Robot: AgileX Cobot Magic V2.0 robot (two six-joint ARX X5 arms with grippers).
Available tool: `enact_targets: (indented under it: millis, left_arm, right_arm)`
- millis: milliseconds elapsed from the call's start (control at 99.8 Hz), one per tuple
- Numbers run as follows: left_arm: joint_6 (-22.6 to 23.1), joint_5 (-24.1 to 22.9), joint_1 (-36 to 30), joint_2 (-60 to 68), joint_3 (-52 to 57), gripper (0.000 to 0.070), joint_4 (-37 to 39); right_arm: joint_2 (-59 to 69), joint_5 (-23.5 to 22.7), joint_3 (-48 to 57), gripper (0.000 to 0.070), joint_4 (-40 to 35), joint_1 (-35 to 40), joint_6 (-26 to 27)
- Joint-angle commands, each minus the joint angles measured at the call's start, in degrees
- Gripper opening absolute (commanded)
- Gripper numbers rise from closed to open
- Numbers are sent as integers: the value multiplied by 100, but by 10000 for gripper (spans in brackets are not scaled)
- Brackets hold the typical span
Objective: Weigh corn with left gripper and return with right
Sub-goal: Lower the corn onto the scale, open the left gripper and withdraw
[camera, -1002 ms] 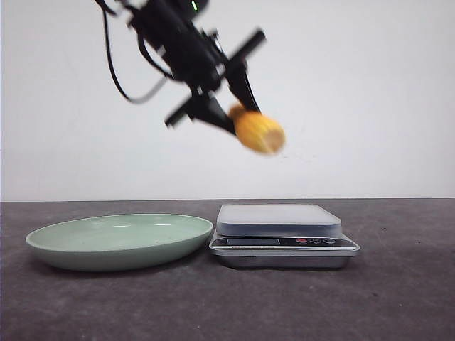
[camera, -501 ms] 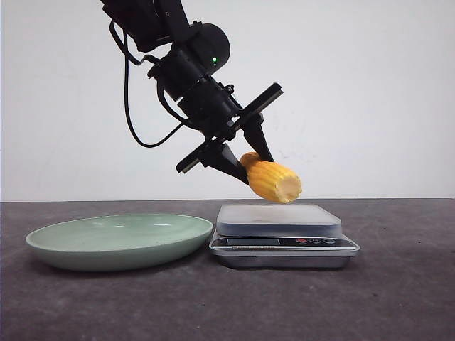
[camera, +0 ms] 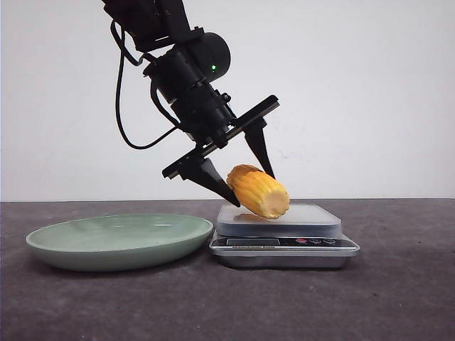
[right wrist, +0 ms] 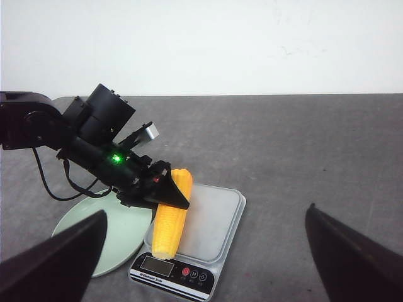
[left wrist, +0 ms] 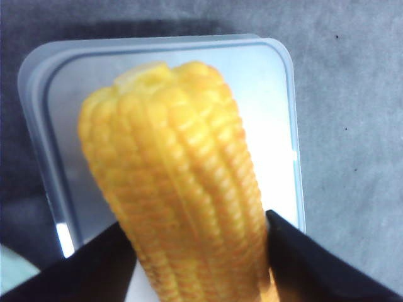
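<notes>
Corn [camera: 258, 192] on scale [camera: 284, 234], dark tabletop [camera: 227, 305]

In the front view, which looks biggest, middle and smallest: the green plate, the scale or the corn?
1. Green plate, widest.
2. Scale, somewhat narrower.
3. Corn, clearly smallest, lying tilted on the scale between the left tool's opened fingers.

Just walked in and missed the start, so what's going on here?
The left gripper has the corn between its spread fingers, resting tilted on the kitchen scale. The green plate beside the scale holds nothing. The right gripper waits open, back from the scale.
</notes>
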Motion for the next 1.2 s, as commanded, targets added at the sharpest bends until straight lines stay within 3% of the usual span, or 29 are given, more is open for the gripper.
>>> enact_targets:
  millis: [0,170,331,391,601,802,982,1042,1132,1192]
  left_arm:
    - [15,-13,-59,133,101,406,61]
    - [15,-11,-59,133,101,415,79]
    - [17,22,-55,133,103,643,72]
    - [15,74,-52,133,122,684,39]
    - [92,280,-48,131,470,685,-210]
    - [654,249,-48,131,1469,684,-997]
    - [1812,245,-55,131,2859,671,-2669]
    - [2192,149,-68,131,3344,627,-3296]
    - [2452,-59,-107,125,4015,554,-4041]
    - [2452,-57,-109,74,4404,551,-4380]
  right_arm:
    - [22,22,79,615,15,9,-15]
    - [22,103,79,615,-199,9,-201]
    - [22,372,79,615,-334,9,-326]
    - [22,452,79,615,-337,9,-326]
    - [22,457,79,615,-339,9,-328]
    - [22,476,79,615,-343,9,-372]
    - [24,566,52,615,-393,9,-518]
    - [24,590,17,615,-389,9,-518]
    - [24,588,-50,615,-389,9,-516]
    - [24,586,-122,615,-380,9,-516]
